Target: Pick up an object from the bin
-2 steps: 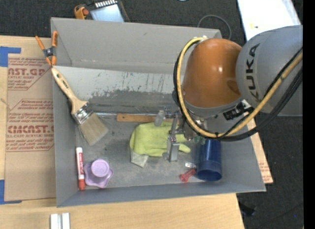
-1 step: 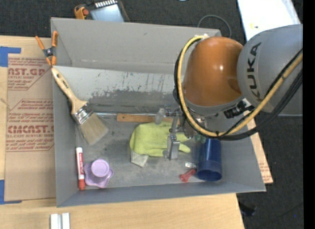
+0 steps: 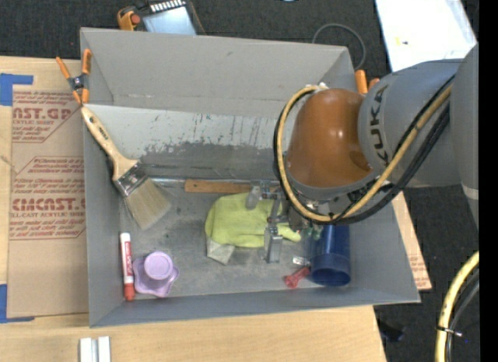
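Just right of the frame's centre, the gripper hangs over the right edge of a crumpled yellow-green cloth on the floor of the grey metal bin.

Whether the gripper is spread or closed cannot be told from this angle, and nothing can be made out in its hold. The cloth lies mid-floor, slightly right of centre. A small grey wedge-shaped piece touches the cloth's lower edge, and a thin wooden stick lies flat just above it. A dark blue plastic cup lies on its side to the lower right, a small red piece beside it. Close together at lower left lie a lilac plastic cap and a red-and-white marker pen. A wooden-handled paintbrush leans along the left wall.
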You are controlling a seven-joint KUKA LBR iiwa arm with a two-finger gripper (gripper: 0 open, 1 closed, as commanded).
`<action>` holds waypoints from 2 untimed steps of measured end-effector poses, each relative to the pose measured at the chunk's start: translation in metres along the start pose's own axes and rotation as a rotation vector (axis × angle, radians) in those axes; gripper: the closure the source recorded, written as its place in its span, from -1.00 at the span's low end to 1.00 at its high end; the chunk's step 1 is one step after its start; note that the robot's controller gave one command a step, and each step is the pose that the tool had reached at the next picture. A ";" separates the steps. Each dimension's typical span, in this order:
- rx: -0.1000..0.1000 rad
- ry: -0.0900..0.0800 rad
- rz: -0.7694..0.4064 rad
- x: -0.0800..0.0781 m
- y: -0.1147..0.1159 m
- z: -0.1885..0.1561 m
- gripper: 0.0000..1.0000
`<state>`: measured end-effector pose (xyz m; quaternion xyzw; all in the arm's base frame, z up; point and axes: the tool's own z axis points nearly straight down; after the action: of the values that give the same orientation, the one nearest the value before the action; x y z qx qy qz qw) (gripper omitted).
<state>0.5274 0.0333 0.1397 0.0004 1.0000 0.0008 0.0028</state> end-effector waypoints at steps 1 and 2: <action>-0.002 -0.007 -0.055 -0.018 -0.036 0.073 -1.00; -0.003 -0.006 -0.022 -0.015 -0.034 0.070 -1.00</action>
<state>0.5431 -0.0006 0.0700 -0.0107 0.9999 0.0021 0.0059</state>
